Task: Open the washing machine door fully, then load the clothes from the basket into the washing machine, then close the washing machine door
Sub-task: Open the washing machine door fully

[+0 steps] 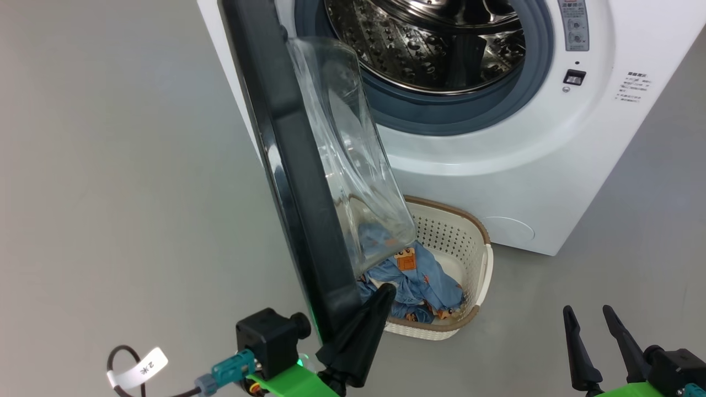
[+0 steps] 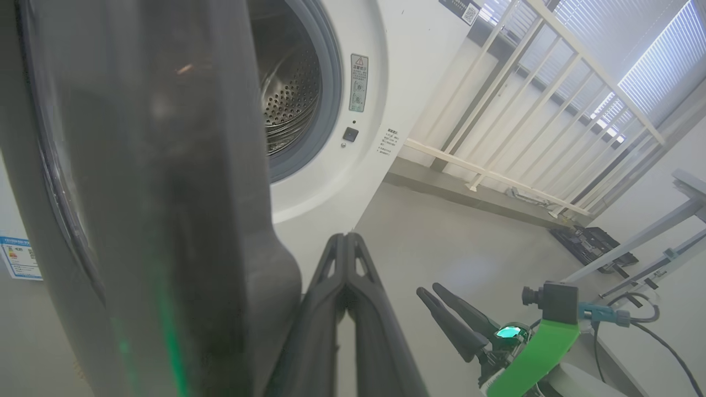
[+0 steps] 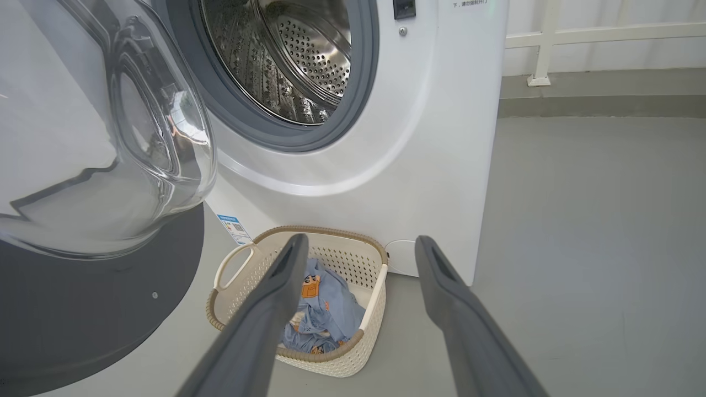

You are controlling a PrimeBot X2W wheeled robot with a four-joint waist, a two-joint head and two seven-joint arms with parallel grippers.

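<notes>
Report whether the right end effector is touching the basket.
Apart. Head view shows bare floor between the open right end effector and the basket.

Grey floor (image 1: 110, 165) throughout. White railing (image 3: 606, 34) runs along the wall, window blinds (image 2: 662, 60) behind it. Dark flat object (image 2: 593, 245) lies near its base.

washing machine door (image 1: 287, 182) open, edge-on at centre frame, glass bowl facing right. left claw (image 1: 386, 289) bottom centre, fingers pressed together, tip just beside door's lower rim. right claw (image 1: 587, 311) lower right, fingers apart. basket (image 1: 480, 226) holding clothes (image 1: 419, 275) on floor (image 1: 110, 193) at foot of washing machine (image 1: 496, 176), partly behind the glass.
</notes>
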